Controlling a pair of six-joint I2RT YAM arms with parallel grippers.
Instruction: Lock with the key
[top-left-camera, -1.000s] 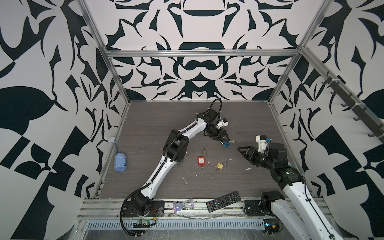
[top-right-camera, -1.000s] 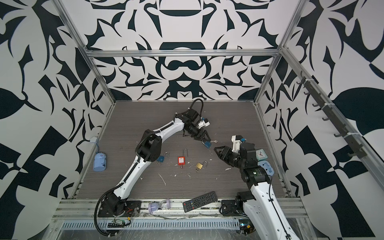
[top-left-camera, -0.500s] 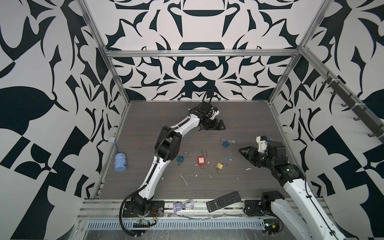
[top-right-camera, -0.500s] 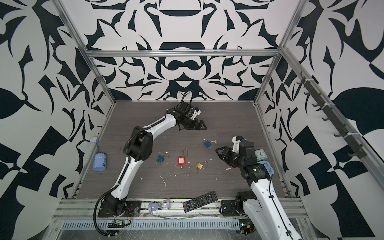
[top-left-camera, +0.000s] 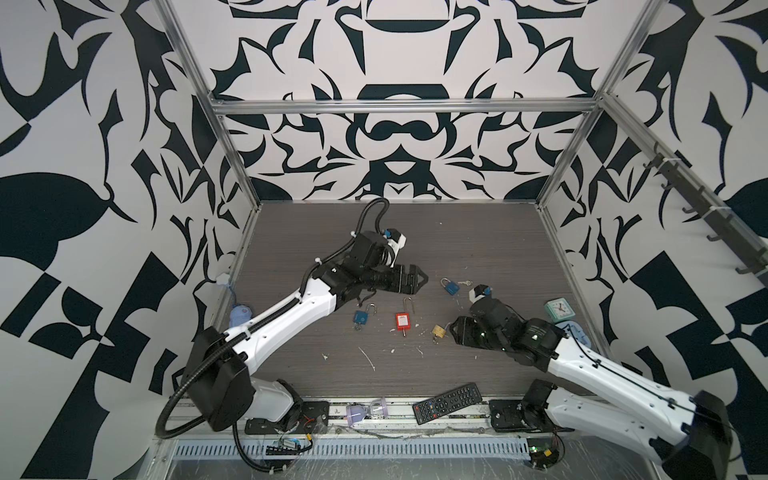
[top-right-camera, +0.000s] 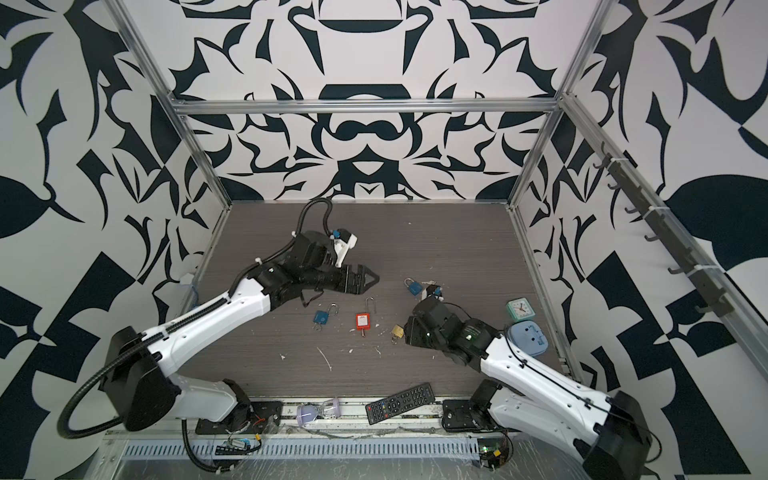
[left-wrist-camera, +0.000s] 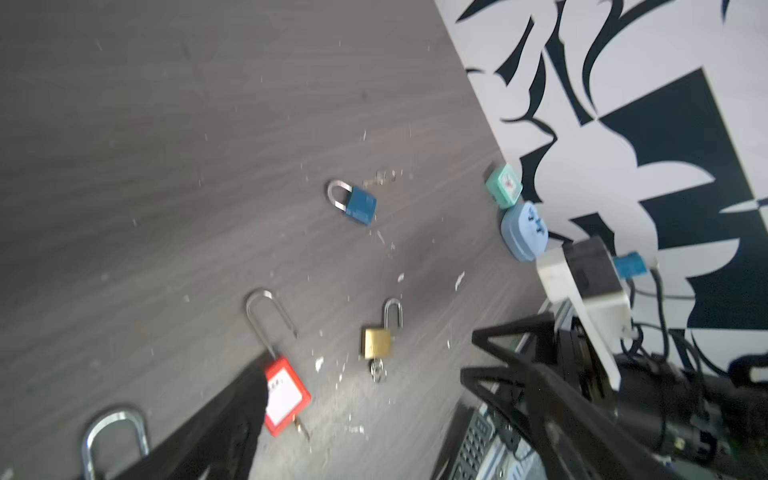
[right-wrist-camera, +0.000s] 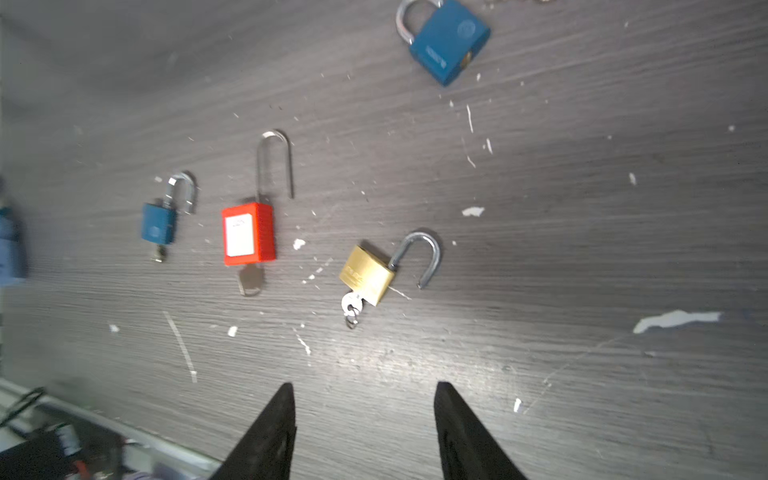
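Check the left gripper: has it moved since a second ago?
Yes. The left gripper, fingers open, has backed leftward off the far blue padlock, ending closer to the red padlock, which stayed put.

1. The red padlock (top-left-camera: 402, 321) lies on the desk (top-left-camera: 478, 232) between a blue padlock (top-left-camera: 362, 316) and a brass padlock (top-left-camera: 438, 331).
2. The right claw (top-left-camera: 454, 331) is just beside the brass padlock.
3. A remote (top-left-camera: 446, 402) lies at the near edge.

Ahead of my right claw (right-wrist-camera: 362, 388): a shiny brass padlock (right-wrist-camera: 365, 274), a matt red plastic padlock (right-wrist-camera: 248, 235), on a dull, scuffed wood-grain tabletop (right-wrist-camera: 582, 249).
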